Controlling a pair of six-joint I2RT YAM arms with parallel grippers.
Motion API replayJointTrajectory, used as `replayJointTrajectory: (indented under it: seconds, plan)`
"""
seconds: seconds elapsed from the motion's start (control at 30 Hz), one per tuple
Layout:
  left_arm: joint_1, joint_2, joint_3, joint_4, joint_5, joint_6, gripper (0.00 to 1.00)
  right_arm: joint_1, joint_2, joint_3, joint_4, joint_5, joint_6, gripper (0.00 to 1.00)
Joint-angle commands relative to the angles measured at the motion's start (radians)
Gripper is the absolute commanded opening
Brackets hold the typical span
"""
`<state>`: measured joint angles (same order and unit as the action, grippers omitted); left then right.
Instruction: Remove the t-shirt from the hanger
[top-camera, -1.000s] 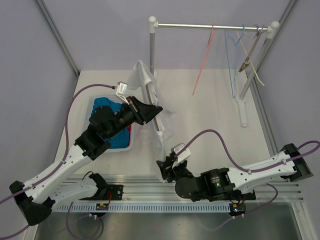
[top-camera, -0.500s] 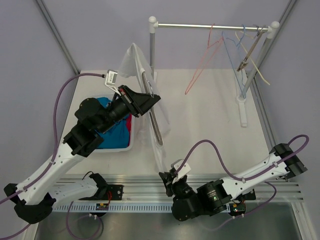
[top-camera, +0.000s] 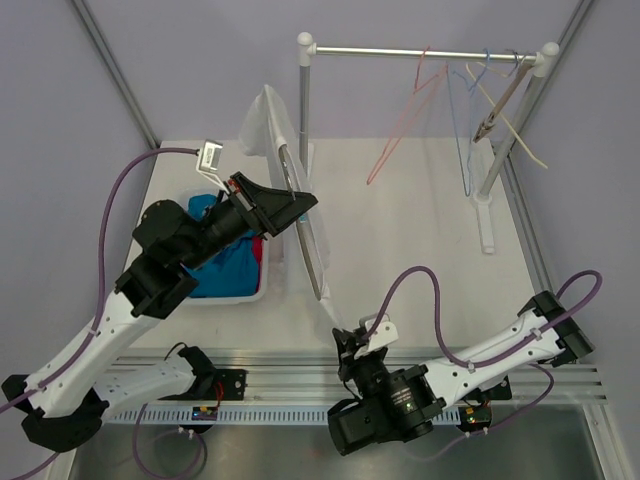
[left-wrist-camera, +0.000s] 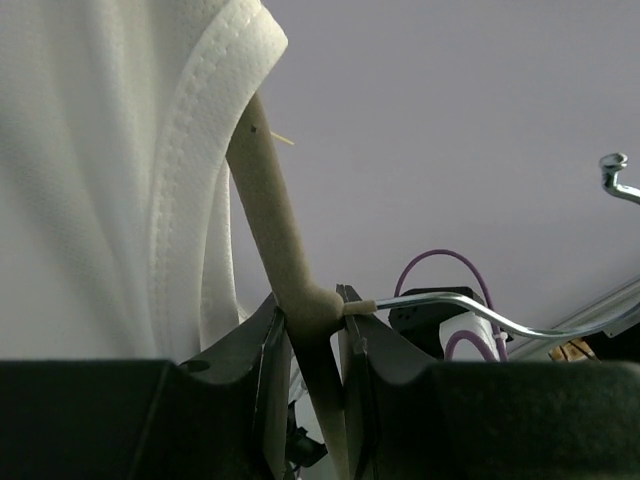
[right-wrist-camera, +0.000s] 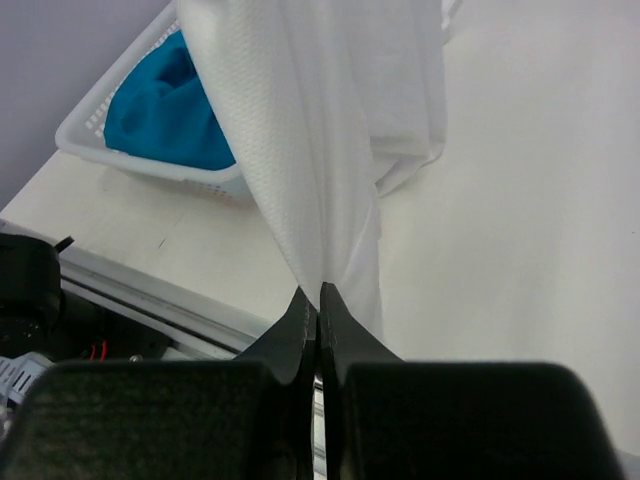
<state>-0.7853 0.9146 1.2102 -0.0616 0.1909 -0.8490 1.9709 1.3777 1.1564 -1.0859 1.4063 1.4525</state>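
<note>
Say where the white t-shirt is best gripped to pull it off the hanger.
Its bottom hem, from below on the robot's side: the t-shirt hangs stretched toward the near edge of the table. The right gripper is shut there; the left gripper clamps the hanger at its neck.

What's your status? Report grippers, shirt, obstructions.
Left gripper clamped on hanger neck. Right gripper pinching t-shirt hem, fabric taut, collar not yet off hanger. Laundry basket close beside.

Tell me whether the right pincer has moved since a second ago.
Yes. The right pincer has drawn back toward the metal rail along the near edge, and is now shut on the t-shirt.
</note>
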Motion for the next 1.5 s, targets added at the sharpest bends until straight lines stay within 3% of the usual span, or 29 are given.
replayJointTrajectory:
  seconds: [0.0, 0.03, 0.07, 0.3, 0.4, 0.43, 0.47, 0.57, 0.7, 0.8, 0.87, 0.9, 0.93, 1.0, 1.1, 1.17, 1.3, 1.37, 1.47]
  plan:
    - [0.009, -0.042, 0.009, 0.193, 0.036, -0.044, 0.0, -0.02, 0.082, 0.052, -0.392, 0.095, 0.363, 0.0]
    - [0.009, -0.045, 0.015, 0.198, 0.054, -0.057, 0.0, -0.032, 0.104, 0.048, -0.537, 0.098, 0.557, 0.0]
    - [0.008, -0.045, 0.023, 0.204, 0.065, -0.064, 0.0, -0.044, 0.131, 0.043, -0.554, 0.106, 0.581, 0.0]
    - [0.008, -0.077, 0.0, 0.218, 0.078, -0.087, 0.0, -0.127, 0.304, 0.146, -0.557, 0.151, 0.526, 0.02]
    - [0.008, -0.082, -0.008, 0.217, 0.076, -0.069, 0.0, -0.156, 0.267, 0.131, -0.557, 0.161, 0.537, 0.42]
    - [0.008, -0.083, -0.009, 0.215, 0.07, -0.055, 0.0, -0.158, 0.253, 0.134, -0.557, 0.157, 0.502, 0.59]
    - [0.008, -0.082, -0.012, 0.2, 0.061, -0.041, 0.0, -0.156, 0.233, 0.164, -0.559, 0.148, 0.47, 0.85]
    - [0.008, -0.076, -0.018, 0.163, 0.012, 0.04, 0.0, -0.109, 0.161, 0.221, -0.557, 0.114, 0.312, 0.99]
    - [0.008, -0.048, -0.034, 0.137, -0.094, 0.146, 0.0, -0.066, 0.095, 0.299, -0.537, 0.022, 0.139, 0.99]
    - [0.017, -0.026, -0.061, 0.152, -0.111, 0.137, 0.0, -0.064, 0.017, 0.275, -0.364, -0.085, -0.126, 0.99]
    - [0.017, -0.008, -0.073, 0.181, -0.111, 0.137, 0.0, -0.066, -0.075, 0.183, -0.031, -0.166, -0.471, 0.99]
    - [0.018, -0.003, -0.075, 0.183, -0.122, 0.142, 0.0, -0.085, -0.217, 0.124, 0.145, -0.335, -0.764, 0.96]
    - [0.02, 0.006, -0.077, 0.187, -0.123, 0.14, 0.0, -0.107, -0.297, 0.056, 0.495, -0.453, -0.881, 0.93]
    - [0.021, 0.009, -0.08, 0.19, -0.123, 0.142, 0.0, -0.186, -0.528, -0.122, 0.772, -0.719, -0.974, 0.86]
    - [0.021, 0.007, -0.08, 0.184, -0.116, 0.14, 0.0, -0.201, -0.653, -0.098, 0.72, -0.709, -0.968, 0.79]
    - [0.021, 0.009, -0.083, 0.19, -0.111, 0.13, 0.0, -0.201, -0.629, 0.004, 0.654, -0.639, -0.98, 0.77]
    - [0.021, 0.032, -0.104, 0.22, -0.077, 0.068, 0.0, -0.216, -0.346, 0.29, 0.405, -0.42, -1.03, 0.83]
    - [0.021, 0.041, -0.109, 0.227, -0.07, 0.051, 0.0, -0.245, -0.225, 0.43, 0.313, -0.379, -1.052, 0.84]
    - [0.021, 0.053, -0.109, 0.24, -0.045, 0.025, 0.0, -0.326, -0.167, 0.496, 0.305, -0.437, -1.115, 0.81]
